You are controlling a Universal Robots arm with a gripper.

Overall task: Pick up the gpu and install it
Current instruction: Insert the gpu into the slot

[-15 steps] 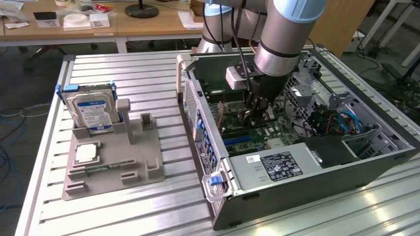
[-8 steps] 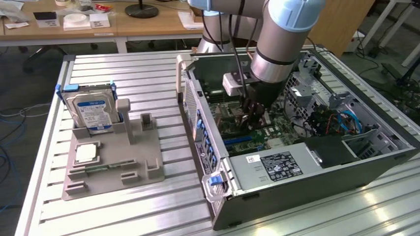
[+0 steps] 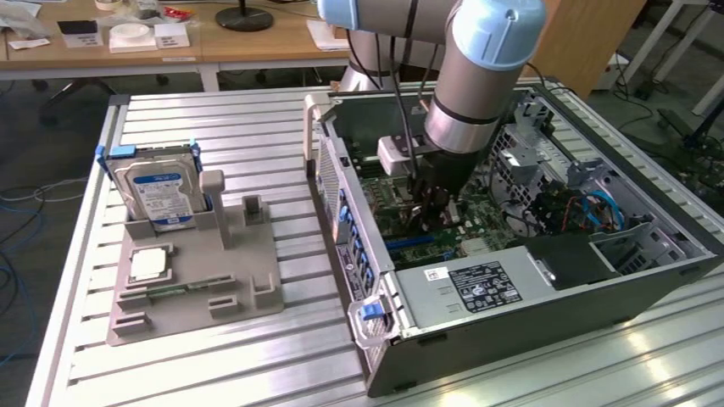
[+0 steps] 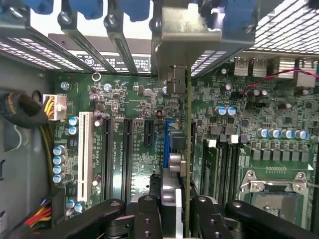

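Black claw [image 4: 170, 214] holds the gpu [image 4: 175, 159] edge-on over the blue slot [image 4: 166, 139] just beyond its tips; we judge insertion under way, requiring square alignment

One gpu [image 4: 179, 139], one hard drive [image 3: 156, 191], one CPU chip [image 3: 149, 264], one computer case [image 3: 565, 332], one gray fixture [image 3: 247, 270].

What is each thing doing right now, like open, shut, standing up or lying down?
fingers: shut on the gpu.
gpu: held on its edge inside the case, at the blue slot; pushed in or not, cannot tell.
computer case: lying on its side, open on top.
hard drive: standing upright in the grey holder.
CPU chip: lying flat on the grey holder.
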